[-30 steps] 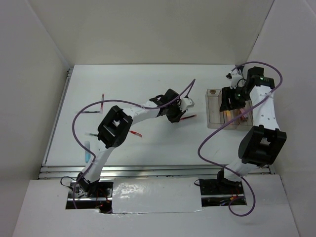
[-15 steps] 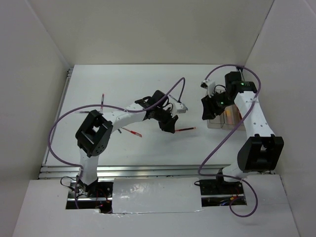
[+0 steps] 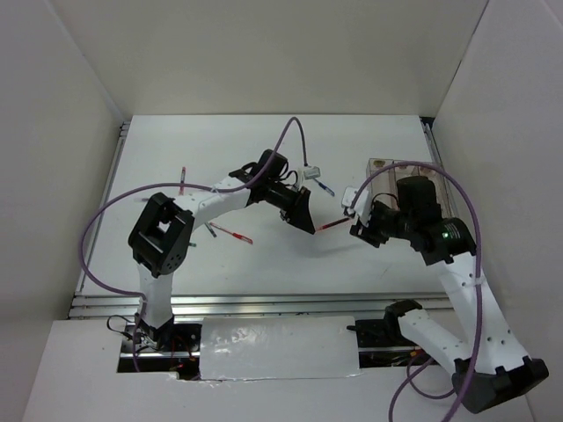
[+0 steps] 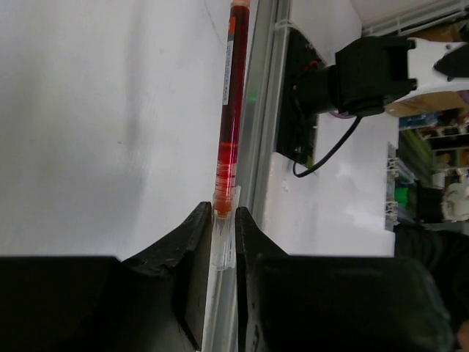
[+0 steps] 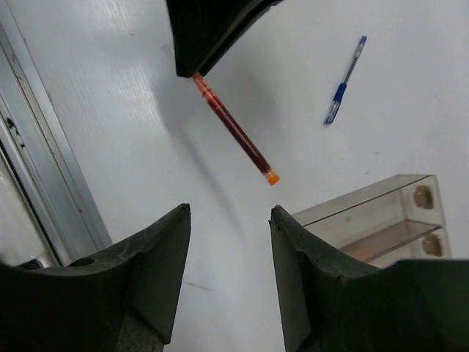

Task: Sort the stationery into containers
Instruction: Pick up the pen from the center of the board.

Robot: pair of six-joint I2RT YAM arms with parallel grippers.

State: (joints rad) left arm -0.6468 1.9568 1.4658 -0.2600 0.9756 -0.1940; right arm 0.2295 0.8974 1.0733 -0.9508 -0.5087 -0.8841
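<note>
The left hand [image 4: 220, 220] is clamped on the clear tip of a thin red plastic pen [image 4: 231, 110] and holds it off the white tabletop [image 3: 264, 141], with its arm stretched toward the middle. The right hand [image 5: 229, 213], fingers spread and empty, faces that pen's orange end. One thin blue pen [image 3: 324, 186], a second red pen [image 3: 236, 235] and a third red pen [image 3: 182, 178] lie on the tabletop. The row of joined clear plastic bins [image 3: 383, 176] stands partly behind the right arm.

right gripper [image 5: 229, 211] — off bins [image 3: 380, 172], by red pen [image 5: 233, 130]

Glossy translucent red pen [image 4: 229, 110], seemingly plastic
</note>
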